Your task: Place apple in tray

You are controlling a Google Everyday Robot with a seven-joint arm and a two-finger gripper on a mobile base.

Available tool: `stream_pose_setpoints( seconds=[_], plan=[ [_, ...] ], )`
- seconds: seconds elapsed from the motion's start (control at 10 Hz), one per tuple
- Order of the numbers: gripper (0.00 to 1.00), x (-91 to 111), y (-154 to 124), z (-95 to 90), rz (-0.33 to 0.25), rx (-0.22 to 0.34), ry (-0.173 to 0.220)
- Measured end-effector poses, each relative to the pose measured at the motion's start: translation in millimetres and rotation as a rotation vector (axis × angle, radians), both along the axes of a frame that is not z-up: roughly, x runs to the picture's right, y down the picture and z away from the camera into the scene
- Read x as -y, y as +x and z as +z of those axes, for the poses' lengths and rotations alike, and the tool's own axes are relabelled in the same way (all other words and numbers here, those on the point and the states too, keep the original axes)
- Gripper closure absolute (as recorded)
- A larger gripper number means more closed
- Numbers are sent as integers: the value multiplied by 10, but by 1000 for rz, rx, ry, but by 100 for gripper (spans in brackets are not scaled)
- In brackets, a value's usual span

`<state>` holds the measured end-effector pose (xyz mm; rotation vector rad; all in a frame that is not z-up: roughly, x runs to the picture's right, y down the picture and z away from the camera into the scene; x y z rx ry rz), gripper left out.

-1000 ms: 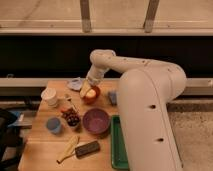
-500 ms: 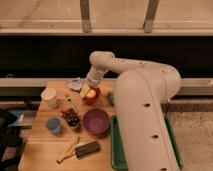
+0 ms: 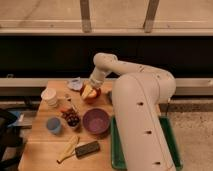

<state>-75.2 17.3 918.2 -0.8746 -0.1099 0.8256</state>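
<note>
The robot's arm (image 3: 142, 115) covers most of the tray (image 3: 171, 142), leaving only a left strip and a right strip of green in sight. The picture's near edge cuts off the arm and the table (image 3: 42, 150). The gripper (image 3: 90, 88) is down over the apple (image 3: 86, 93) in the red bowl (image 3: 97, 95), and whether it touches the fruit cannot be told. A pale blue thing (image 3: 75, 83) at the table's far edge is too blurred to name. A dark shape (image 3: 7, 125) is cut off at the left.

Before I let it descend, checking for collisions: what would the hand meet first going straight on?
Probably the apple, sitting in the red-orange bowl: the hand points down right above it. Depth is unclear, so it may be touching.
</note>
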Motion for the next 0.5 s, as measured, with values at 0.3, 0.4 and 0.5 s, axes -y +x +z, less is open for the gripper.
stream_pose_setpoints(
  seconds=[0.3, 0.4, 0.5],
  plan=[
    [20, 27, -17, 114, 16, 15, -4],
    [22, 25, -35, 132, 16, 20, -4],
    [30, 3, -65, 156, 15, 25, -7]
  ],
)
